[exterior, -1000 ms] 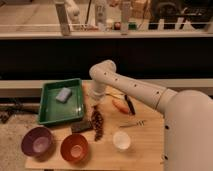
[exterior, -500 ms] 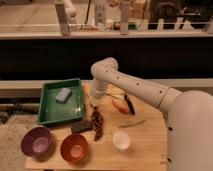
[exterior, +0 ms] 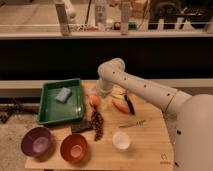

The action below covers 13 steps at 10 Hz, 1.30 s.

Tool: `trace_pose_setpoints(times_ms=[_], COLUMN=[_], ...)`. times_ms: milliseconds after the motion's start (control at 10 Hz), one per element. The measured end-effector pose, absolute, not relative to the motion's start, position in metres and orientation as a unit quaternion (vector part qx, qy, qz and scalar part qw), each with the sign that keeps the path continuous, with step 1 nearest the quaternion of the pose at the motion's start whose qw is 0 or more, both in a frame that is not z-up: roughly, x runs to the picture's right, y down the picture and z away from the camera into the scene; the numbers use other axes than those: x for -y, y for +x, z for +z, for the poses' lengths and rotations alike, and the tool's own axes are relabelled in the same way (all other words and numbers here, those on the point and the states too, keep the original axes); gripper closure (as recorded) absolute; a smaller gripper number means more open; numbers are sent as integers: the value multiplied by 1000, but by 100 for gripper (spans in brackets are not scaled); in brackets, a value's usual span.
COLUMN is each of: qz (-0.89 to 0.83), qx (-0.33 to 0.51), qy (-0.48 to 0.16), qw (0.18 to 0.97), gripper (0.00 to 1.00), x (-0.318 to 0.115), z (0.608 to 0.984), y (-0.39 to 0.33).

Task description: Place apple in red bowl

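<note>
The apple is small, round and orange. It sits on the wooden table just right of the green tray. The gripper hangs down from the white arm's bend and is open and raised clear of the apple. It does not hold it. The red bowl stands empty at the table's front left, well in front of the apple. It is next to the purple bowl.
A green tray at the left holds a blue-grey sponge. A dark grape bunch and a dark flat block lie between apple and bowl. A carrot-like piece, a dark tool, a utensil and a white cup lie to the right.
The arm's bend has shifted slightly up and to the right. The gripper stays clear of the apple, and nothing on the table has visibly moved.
</note>
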<state>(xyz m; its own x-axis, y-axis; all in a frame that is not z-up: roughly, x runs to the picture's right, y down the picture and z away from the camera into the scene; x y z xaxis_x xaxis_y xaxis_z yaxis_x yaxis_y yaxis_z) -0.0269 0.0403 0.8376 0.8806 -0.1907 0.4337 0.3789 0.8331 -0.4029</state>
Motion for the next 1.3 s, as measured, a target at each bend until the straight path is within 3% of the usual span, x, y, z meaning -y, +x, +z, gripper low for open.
trace_pose_setpoints(times_ms=[400, 1000, 1100, 1300], qz=[-142, -139, -139, -136], qx=[200, 238, 242, 249], qy=[-238, -255, -257, -262], qw=[940, 927, 925, 922], gripper=[20, 21, 25, 47], x=[-32, -38, -39, -43], z=[871, 879, 880, 882], y=[-23, -38, -41, -48])
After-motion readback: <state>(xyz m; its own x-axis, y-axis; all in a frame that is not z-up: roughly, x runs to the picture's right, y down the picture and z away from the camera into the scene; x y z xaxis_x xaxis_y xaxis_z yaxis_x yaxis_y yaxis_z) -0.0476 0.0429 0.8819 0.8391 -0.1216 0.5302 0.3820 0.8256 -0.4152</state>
